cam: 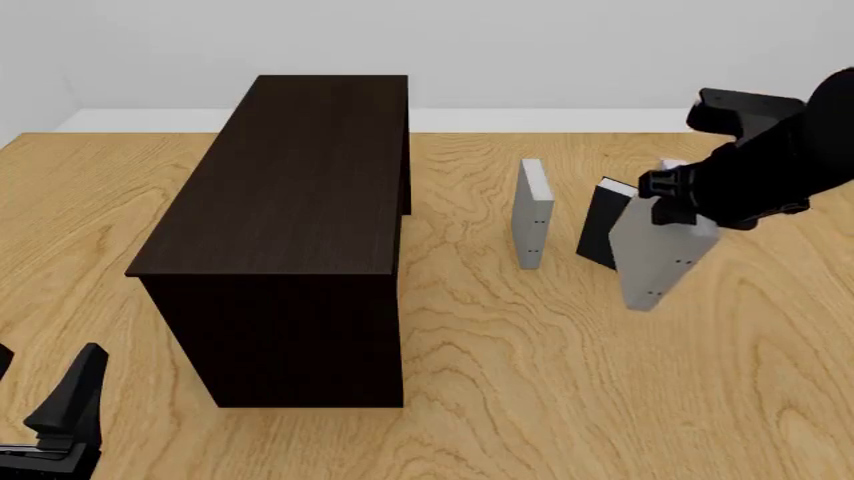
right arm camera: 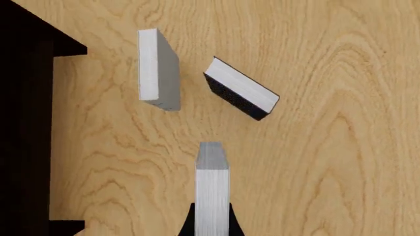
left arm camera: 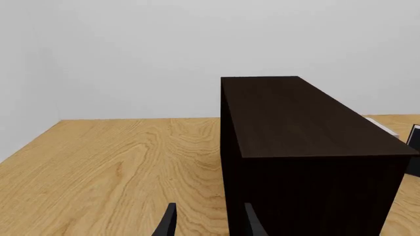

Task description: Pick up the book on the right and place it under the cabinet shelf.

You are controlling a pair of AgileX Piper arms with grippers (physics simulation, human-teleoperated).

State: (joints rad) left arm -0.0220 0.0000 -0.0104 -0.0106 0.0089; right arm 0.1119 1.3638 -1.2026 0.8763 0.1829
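Note:
My right gripper point(cam: 671, 207) is shut on the light-grey book point(cam: 657, 258) and holds it by its top edge, hanging tilted above the table at the right. In the right wrist view the book point(right arm camera: 212, 182) runs straight out from between the fingers point(right arm camera: 211, 225), page edges facing the camera. The dark brown cabinet shelf point(cam: 287, 200) stands left of centre, well apart from the book; it also shows in the left wrist view point(left arm camera: 302, 147) and the right wrist view point(right arm camera: 26, 123). My left gripper point(cam: 38, 385) is open and empty at the near left, beside the cabinet's near end point(left arm camera: 210, 223).
A second grey book point(cam: 533, 212) stands upright between the cabinet and the held book point(right arm camera: 157, 69). A black-covered book point(cam: 603, 235) leans just behind the held book point(right arm camera: 241, 94). The wooden table point(cam: 534, 370) ends at a white wall.

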